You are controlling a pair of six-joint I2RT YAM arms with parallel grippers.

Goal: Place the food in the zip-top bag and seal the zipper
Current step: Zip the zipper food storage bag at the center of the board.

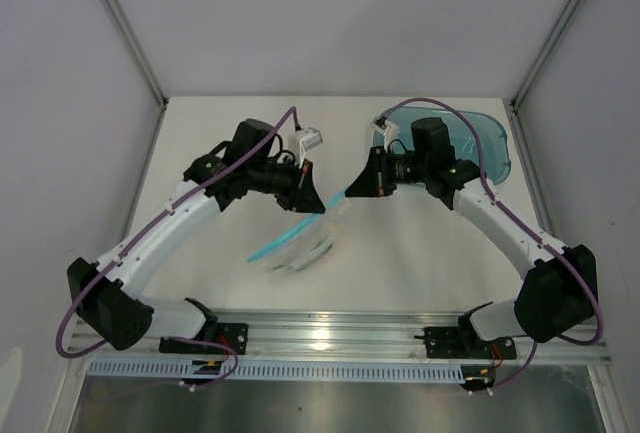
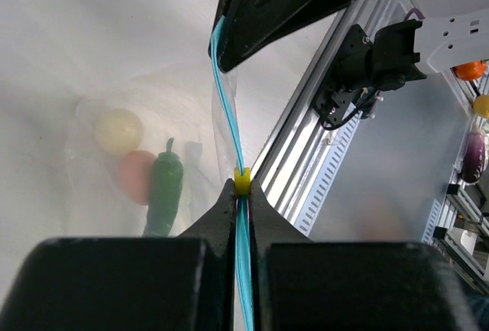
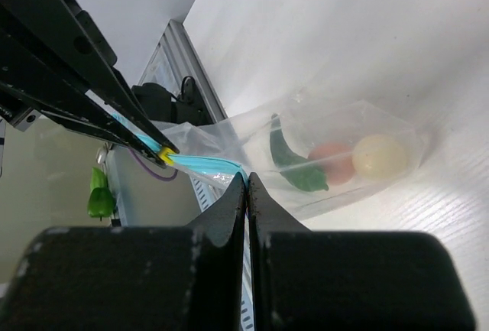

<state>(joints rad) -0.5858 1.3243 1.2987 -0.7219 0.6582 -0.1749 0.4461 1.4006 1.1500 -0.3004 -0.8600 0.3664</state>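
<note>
The clear zip-top bag [image 1: 308,245] hangs between both grippers just above the table. All three food pieces lie inside it: the cream-white ball [image 3: 380,155], the peach-pink egg [image 3: 334,163] and the dark green chili pepper [image 3: 293,167]. They also show in the left wrist view, cream ball [image 2: 118,131], pink egg [image 2: 134,176], green piece [image 2: 165,189]. My left gripper [image 2: 241,190] is shut on the light blue zipper [image 2: 227,113], right behind a yellow slider [image 2: 241,180]. My right gripper [image 3: 247,181] is shut on the zipper [image 3: 206,164] further along. In the top view the left gripper [image 1: 312,201] and the right gripper [image 1: 351,193] are close together.
A translucent teal-blue tub [image 1: 487,145] sits at the back right behind the right arm. The aluminium rail [image 1: 320,337] runs along the near table edge, just beyond the bag in the left wrist view [image 2: 302,159]. White walls enclose the table.
</note>
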